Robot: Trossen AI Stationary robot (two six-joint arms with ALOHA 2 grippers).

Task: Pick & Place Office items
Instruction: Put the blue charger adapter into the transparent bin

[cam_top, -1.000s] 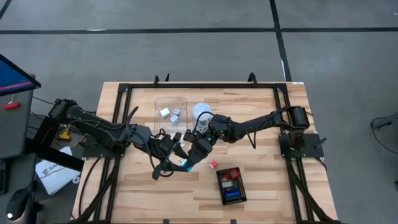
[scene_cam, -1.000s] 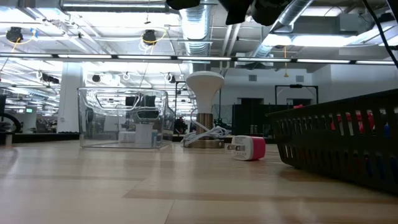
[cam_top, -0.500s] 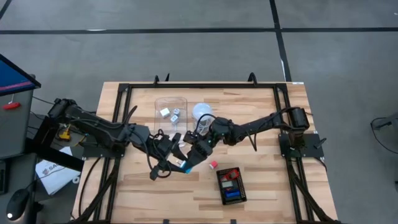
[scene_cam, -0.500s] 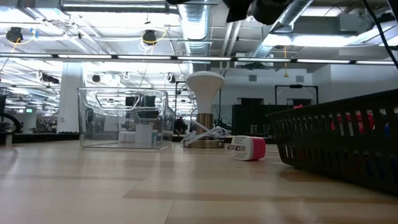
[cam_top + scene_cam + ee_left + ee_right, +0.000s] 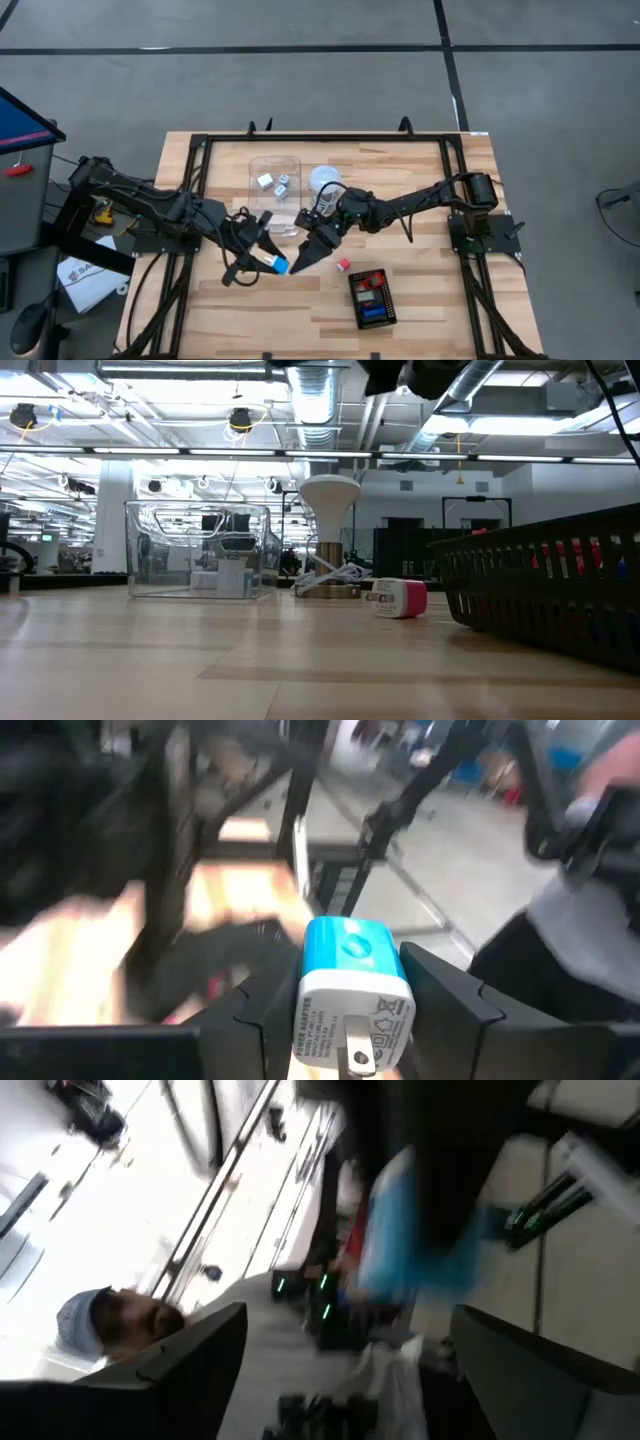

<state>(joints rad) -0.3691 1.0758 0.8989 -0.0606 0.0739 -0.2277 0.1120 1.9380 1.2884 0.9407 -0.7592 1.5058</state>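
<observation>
A blue and white plug block (image 5: 350, 985), one of the office items, hangs above the table's middle with my left gripper (image 5: 270, 258) shut on it. In the high view the block (image 5: 279, 264) shows just beside my right gripper (image 5: 303, 258). That gripper stands open, with nothing between its fingers (image 5: 190, 1355). A pink and white plug block (image 5: 343, 265) lies on the table to the right of both grippers. Red and blue pieces lie in the black tray (image 5: 372, 297). Small white pieces sit in the clear box (image 5: 275, 180). My left gripper pinches the plug block by its two opposite side faces (image 5: 304, 1002) between its two fingers. The fingers come from the table's left. The block's pronged white end faces back toward the wrist, its blue end points away. It is lifted clear of the table.
A white bulb on a brown base (image 5: 330, 535) stands right of the clear box (image 5: 200, 550), with a white cord at its foot. The black tray's wall (image 5: 560, 595) rises at the near right. The pink block (image 5: 400, 598) lies between bulb and tray. Bare wood lies at the near left.
The blue block sat where both grippers met. My right gripper has let it go and stayed near its place. My left gripper has drawn back toward the table's left edge, taking the block with it, clear of the table.
</observation>
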